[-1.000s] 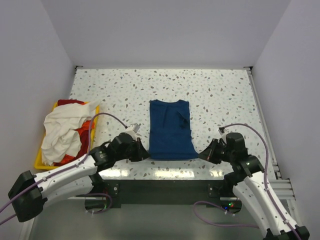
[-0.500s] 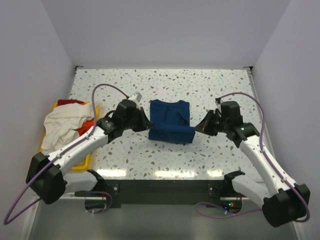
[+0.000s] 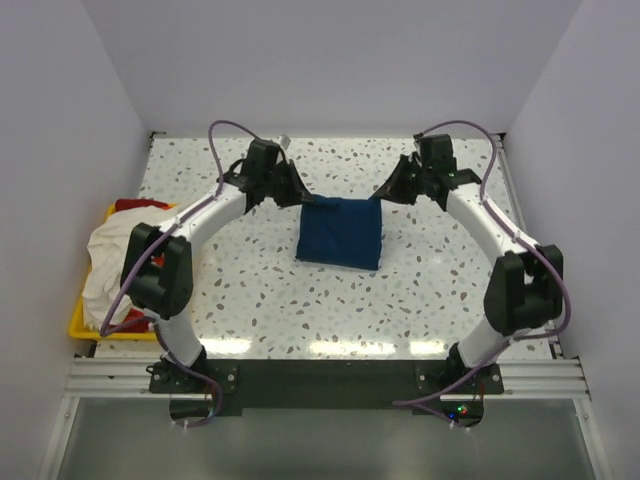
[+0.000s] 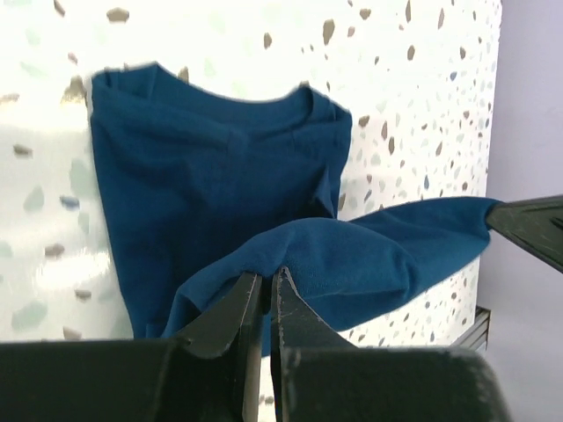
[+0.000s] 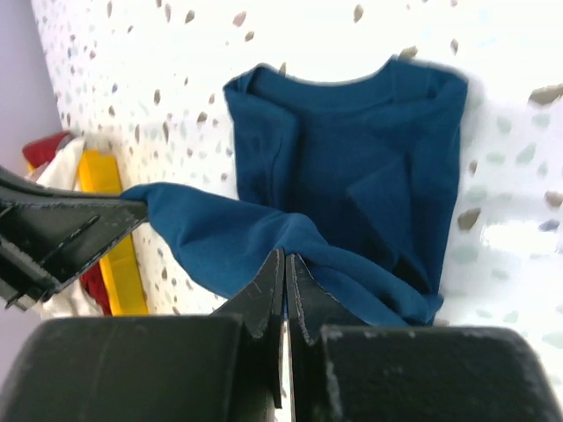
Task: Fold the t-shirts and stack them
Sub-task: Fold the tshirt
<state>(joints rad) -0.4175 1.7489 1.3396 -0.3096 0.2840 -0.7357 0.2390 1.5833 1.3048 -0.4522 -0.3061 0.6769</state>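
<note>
A navy blue t-shirt (image 3: 340, 235) lies in the middle of the speckled table, its near half carried over its far half. My left gripper (image 3: 297, 197) is shut on the left corner of the raised hem (image 4: 352, 255). At the hem's right corner my right gripper (image 3: 385, 195) is shut too. Both hold the hem just above the collar end (image 5: 352, 97). The left wrist view has its jaws (image 4: 266, 274) pinching a navy fold, and the right wrist view has the right jaws (image 5: 284, 258) doing the same. Any print on the shirt is hidden.
A yellow bin (image 3: 78, 322) stands at the table's left edge with a cream-white shirt (image 3: 110, 255) heaped over red cloth (image 3: 135, 206). The bin (image 5: 114, 255) also shows in the right wrist view. White walls close in the table on three sides.
Both grippers have carried the navy shirt's near hem from the table's near edge to the far end, doubling the shirt over itself. Both arms are now stretched far out.
</note>
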